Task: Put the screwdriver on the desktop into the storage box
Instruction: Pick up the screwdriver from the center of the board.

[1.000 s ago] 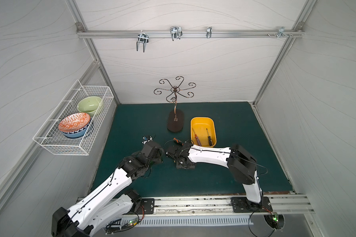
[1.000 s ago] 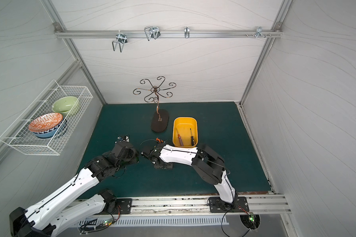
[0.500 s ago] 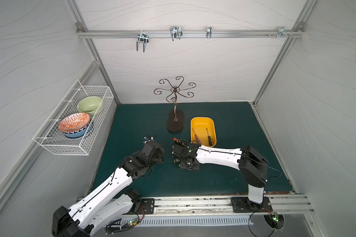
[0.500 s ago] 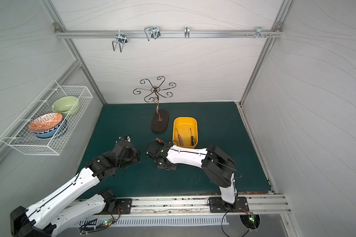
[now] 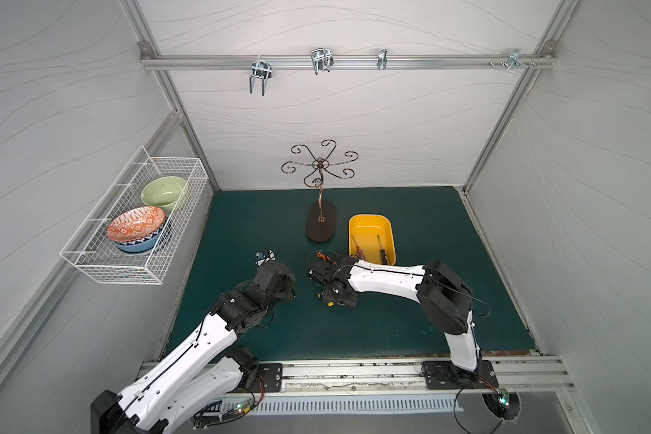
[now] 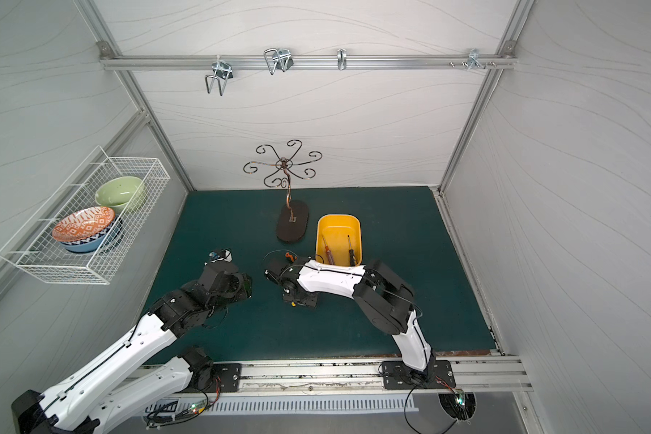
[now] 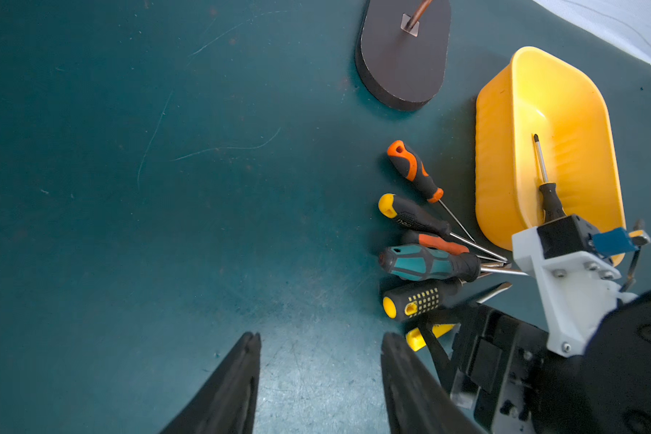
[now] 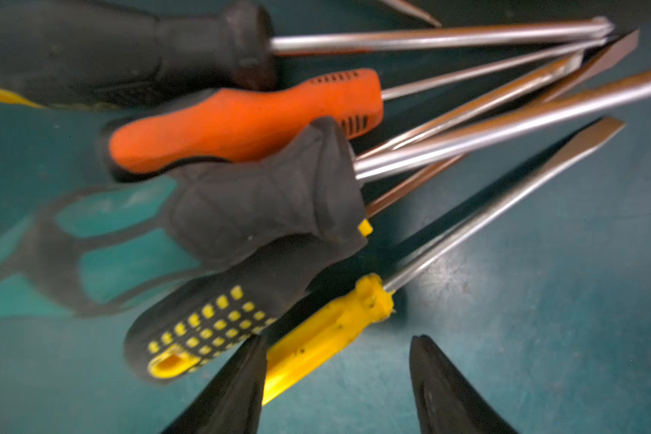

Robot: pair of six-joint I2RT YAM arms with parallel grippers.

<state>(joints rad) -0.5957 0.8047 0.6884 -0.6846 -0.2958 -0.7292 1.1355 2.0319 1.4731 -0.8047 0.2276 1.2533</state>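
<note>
Right arm has shifted over the pile (image 7: 429, 263). Right gripper (image 8: 337, 338) is open, one finger against the yellow screwdriver (image 8: 327, 327) handle, not clamped. Left gripper (image 7: 319, 334) is open, empty, idle. Pile on the desktop (image 7: 166, 225) just beside the box (image 7: 497, 158), which holds two. Grasp looks imminent.

occluded: screwdriver pile (image 5: 321, 256) mostly under right arm (image 5: 384, 278) | blurred, edge-cropped: teal-handled screwdriver (image 8: 102, 244) | half-hidden: black-handled screwdriver (image 7: 547, 195) behind camera mount (image 7: 564, 270)

White wave-patterned panels (image 5: 335, 112) are framed in aluminium; a hook rail (image 5: 429, 64) is mounted across the back wall, a wire basket (image 5: 128, 267) hung on the left one.
</note>
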